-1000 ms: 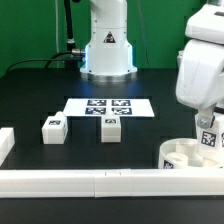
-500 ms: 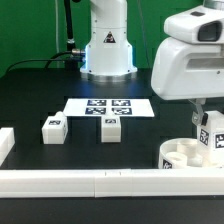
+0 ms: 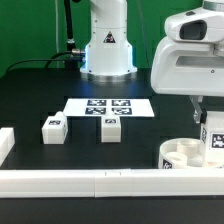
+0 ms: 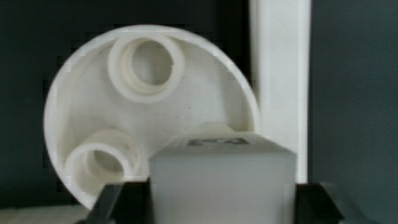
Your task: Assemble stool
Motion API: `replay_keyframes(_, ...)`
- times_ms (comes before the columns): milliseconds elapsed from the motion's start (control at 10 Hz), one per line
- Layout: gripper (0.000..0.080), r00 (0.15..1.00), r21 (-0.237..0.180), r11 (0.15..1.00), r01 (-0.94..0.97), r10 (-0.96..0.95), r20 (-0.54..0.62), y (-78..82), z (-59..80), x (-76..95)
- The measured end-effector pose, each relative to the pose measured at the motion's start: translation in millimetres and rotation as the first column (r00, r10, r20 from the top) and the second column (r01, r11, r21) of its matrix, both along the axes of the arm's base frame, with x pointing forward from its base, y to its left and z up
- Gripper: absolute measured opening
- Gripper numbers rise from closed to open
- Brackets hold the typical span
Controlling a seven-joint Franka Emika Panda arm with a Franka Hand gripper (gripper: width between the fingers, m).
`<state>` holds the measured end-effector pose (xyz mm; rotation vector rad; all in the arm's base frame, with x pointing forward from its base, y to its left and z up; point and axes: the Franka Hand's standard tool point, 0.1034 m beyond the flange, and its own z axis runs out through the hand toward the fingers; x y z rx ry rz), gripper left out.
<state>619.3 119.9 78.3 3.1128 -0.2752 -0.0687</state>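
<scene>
The round white seat (image 3: 186,156) lies at the exterior view's right, against the front rail, with its sockets facing up. It fills the wrist view (image 4: 143,110), where two sockets show. My gripper (image 3: 211,133) is shut on one tagged white leg (image 3: 213,141) and holds it upright over the seat's right side. In the wrist view the leg (image 4: 217,170) sits between my dark fingers (image 4: 121,202), above the seat's edge. Whether the leg touches the seat I cannot tell. Two more tagged legs (image 3: 53,129) (image 3: 110,129) lie on the black table.
The marker board (image 3: 108,106) lies flat mid-table behind the two legs. A long white rail (image 3: 90,181) runs along the front edge, with a short rail block (image 3: 5,143) at the exterior view's left. The rail also shows beside the seat in the wrist view (image 4: 278,70). The robot base (image 3: 108,45) stands behind.
The hand has turned about its axis and now shows broadside. The held leg has shifted slightly right over the seat. The loose legs have not moved.
</scene>
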Motion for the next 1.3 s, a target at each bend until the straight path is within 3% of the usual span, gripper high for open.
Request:
replay_keyframes(400, 0.0337, 0.898, 0.04, 0.899, 0.436, -0.438, 0.046, 3.2, -0.1, 0.9)
replay_keyframes(700, 0.0337, 0.787, 0.072, 0.788, 0.612, -0.615, 0.043, 5.3, 0.2, 1.3)
replay_keyframes(1100, 0.0337, 0.572, 0.086, 0.569, 0.818, -0.82, -0.006, 9.9, 0.3, 0.7)
replay_keyframes(1200, 0.0337, 0.463, 0.135, 0.457, 0.879, -0.886, -0.011, 12.1, 0.1, 3.8)
replay_keyframes(1300, 0.0337, 0.334, 0.154, 0.325, 0.933, -0.942, -0.036, 15.1, 0.5, 3.1)
